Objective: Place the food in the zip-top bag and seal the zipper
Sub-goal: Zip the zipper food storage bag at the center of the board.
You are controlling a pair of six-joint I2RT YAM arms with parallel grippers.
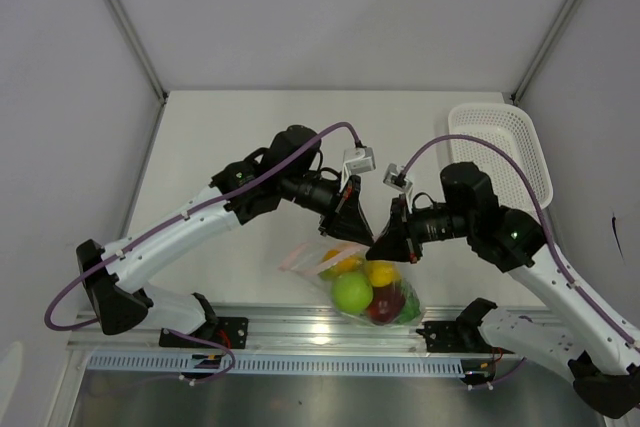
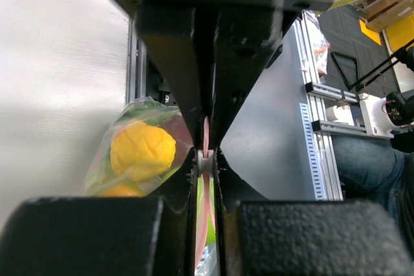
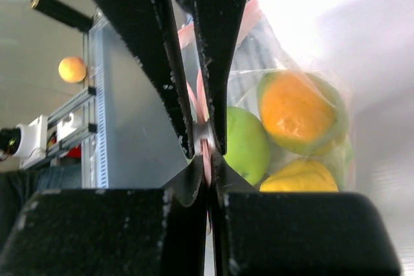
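The zip-top bag [image 1: 372, 292] hangs from my grippers above the table's near edge. It holds a green apple [image 1: 352, 292], a red apple [image 1: 385, 305], a yellow fruit [image 1: 380, 272] and an orange fruit [image 1: 340, 265]. My left gripper [image 1: 352, 222] and right gripper [image 1: 392, 245] meet tip to tip over the bag's mouth. In the left wrist view my left gripper [image 2: 207, 182] is shut on the pink zipper [image 2: 206, 135], beside a small white slider [image 2: 206, 161] and a yellow fruit [image 2: 142, 150]. In the right wrist view my right gripper [image 3: 208, 172] is shut on the zipper [image 3: 200, 98], beside the green apple [image 3: 247, 143].
A white mesh basket [image 1: 505, 142] stands at the back right. The aluminium rail [image 1: 300, 325] runs along the table's front edge just below the bag. White walls enclose the table on three sides.
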